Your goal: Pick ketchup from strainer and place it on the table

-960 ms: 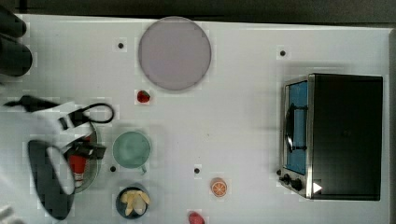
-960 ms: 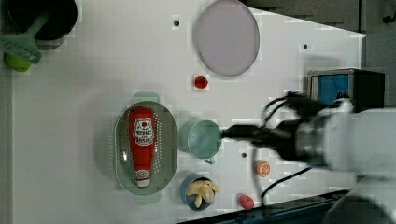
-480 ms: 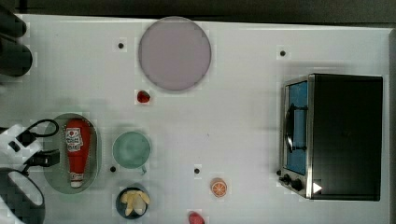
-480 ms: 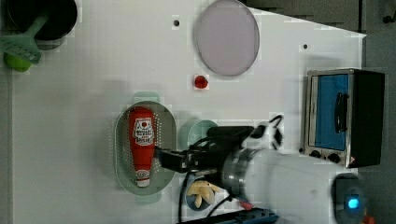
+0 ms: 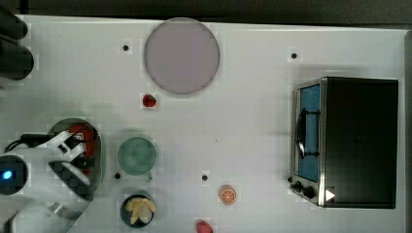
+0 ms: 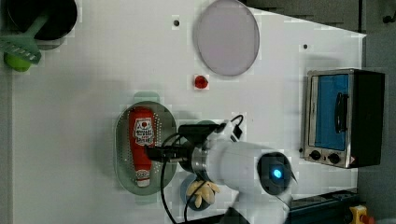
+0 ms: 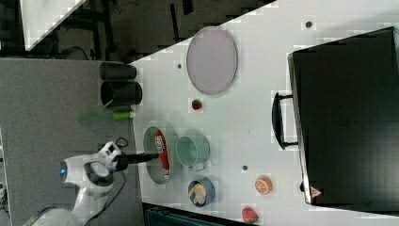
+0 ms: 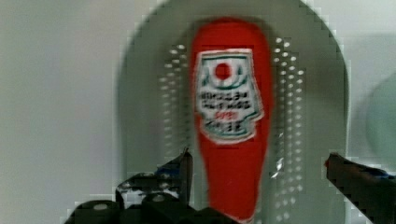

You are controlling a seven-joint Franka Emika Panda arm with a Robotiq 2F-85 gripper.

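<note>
Ketchup (image 6: 141,144) lies flat along the strainer (image 6: 122,154), label up and white cap toward the left view's bottom; both sit at the left view's left of centre on the white table (image 6: 84,93). Just to the strainer's right in the left view, the gripper (image 6: 152,153) reaches over the basket, its jaws spread wide; in the wrist view they flank the bottle's narrow end without touching it. Next right stands a round green cup (image 5: 137,155), partly hidden by the arm in the left view, with a dark bowl of pale food (image 6: 201,191) below it. Further right lie a red fruit (image 6: 201,82), a grey plate (image 6: 228,37) and a toaster oven (image 6: 343,116).
</note>
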